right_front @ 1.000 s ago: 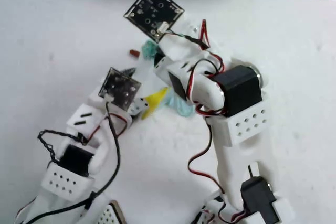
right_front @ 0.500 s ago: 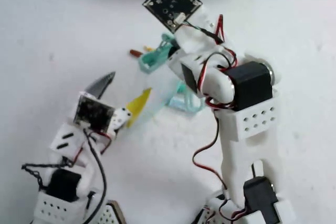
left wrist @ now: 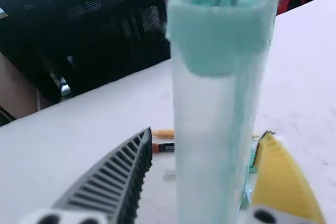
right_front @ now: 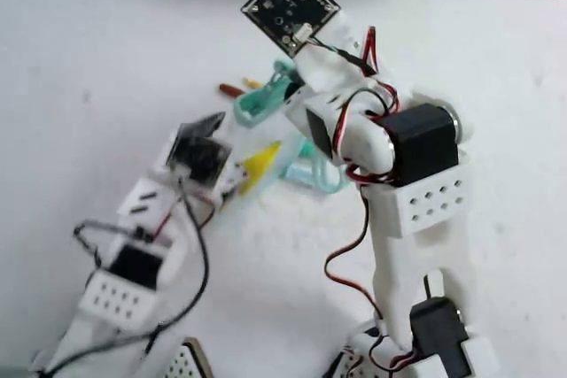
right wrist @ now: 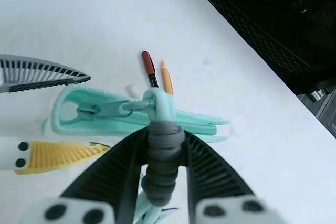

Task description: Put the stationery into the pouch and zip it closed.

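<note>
— Where is the stationery to be found?

— A red pen (right wrist: 148,67) and an orange pen (right wrist: 167,77) are seen flat on the table (right_front: 89,59), side by side and nearly parallel, outside the pouch (right wrist: 184,121). They lie just beyond the pouch's zip end.

— And the pouch itself?

— It is held up off the table by its zip cord (right wrist: 159,153). The teal zip band runs crosswise in front of the right gripper (right wrist: 161,135), with the pens just past it. How far the zip is drawn cannot be told.

— How is the right gripper set?

— It is clamped tight on the cord, which is pinched between the two black fingers.

— And the left gripper (right_front: 248,133)?

— Its jaws are spread wide and nothing is gripped. The pouch is placed between the grey finger (left wrist: 113,179) and the yellow finger (left wrist: 281,182); contact cannot be judged. From its wrist view the pens are seen past the grey finger's tip, beside the pouch.

— Which arm is better placed for the pens?

— The left is judged so, being free. A sideways shift clear of the pouch would be needed, with the jaws set across the pens' long axis.
</note>
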